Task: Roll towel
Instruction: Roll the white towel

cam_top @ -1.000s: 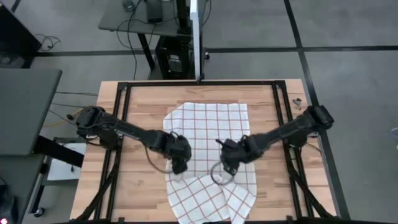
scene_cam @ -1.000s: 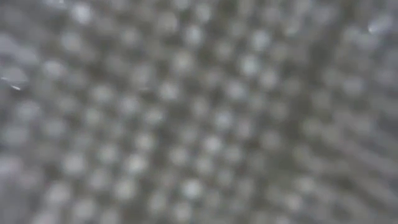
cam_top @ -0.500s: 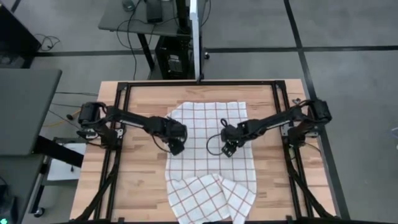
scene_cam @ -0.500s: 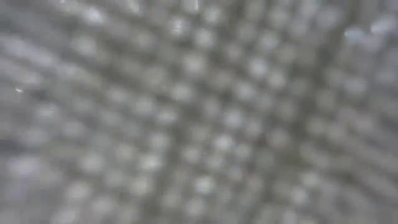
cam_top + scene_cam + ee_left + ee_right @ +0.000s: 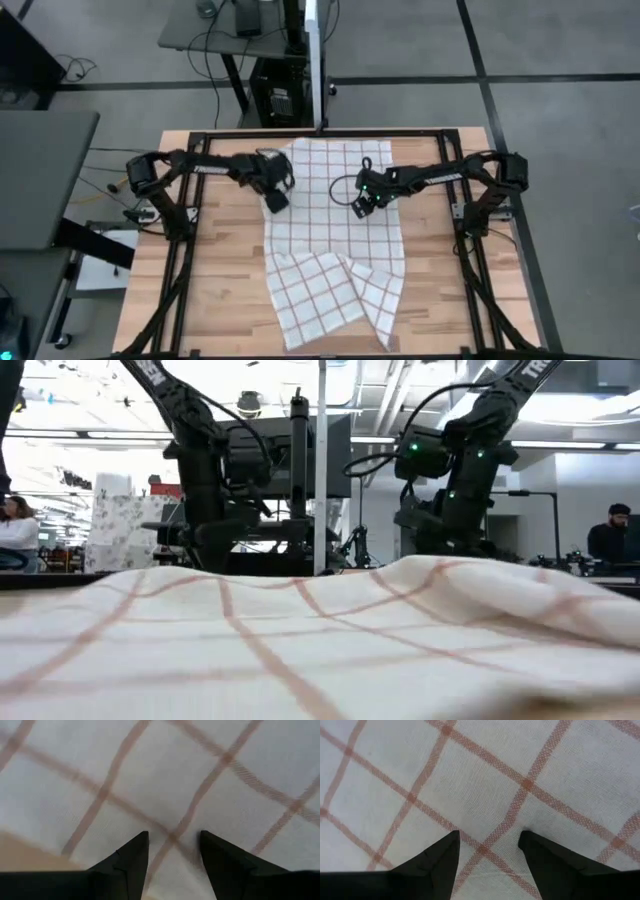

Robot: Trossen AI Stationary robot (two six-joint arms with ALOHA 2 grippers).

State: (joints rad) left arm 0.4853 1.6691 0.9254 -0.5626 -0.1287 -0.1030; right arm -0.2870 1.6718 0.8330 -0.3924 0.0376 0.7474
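A white towel (image 5: 335, 235) with a red grid lies flat along the middle of the wooden table (image 5: 225, 280). Its near end (image 5: 330, 300) is folded back over itself in two flaps. In the low view the towel (image 5: 300, 640) fills the foreground as a low hump. My left gripper (image 5: 276, 201) is open, down at the towel's left edge (image 5: 60, 845), where bare wood shows beside the cloth. My right gripper (image 5: 358, 208) is open over the towel's right half (image 5: 485, 785). My left gripper sets its two open fingertips (image 5: 131, 856) on the flat single layer just inside the towel's left edge (image 5: 170, 827). It comes from above, slanting. No cloth is between the fingers. My right gripper rests its open fingertips (image 5: 437, 857) on the flat cloth of the right half (image 5: 487, 827), also slanting from above. It pinches nothing, and the towel lies on the table under it.
A black frame (image 5: 195, 230) runs around the table top, with rails on the left and right (image 5: 458, 230). A post (image 5: 320, 100) stands at the far edge, and a small object (image 5: 478, 160) lies at the far right corner. People (image 5: 15, 530) are in the room behind.
Both grippers, staying open, have gone from the folded near end toward the table's far edge. In the last half second the whole towel has slid with them toward the far edge, fold included. The cloth that covered the low view has drawn back.
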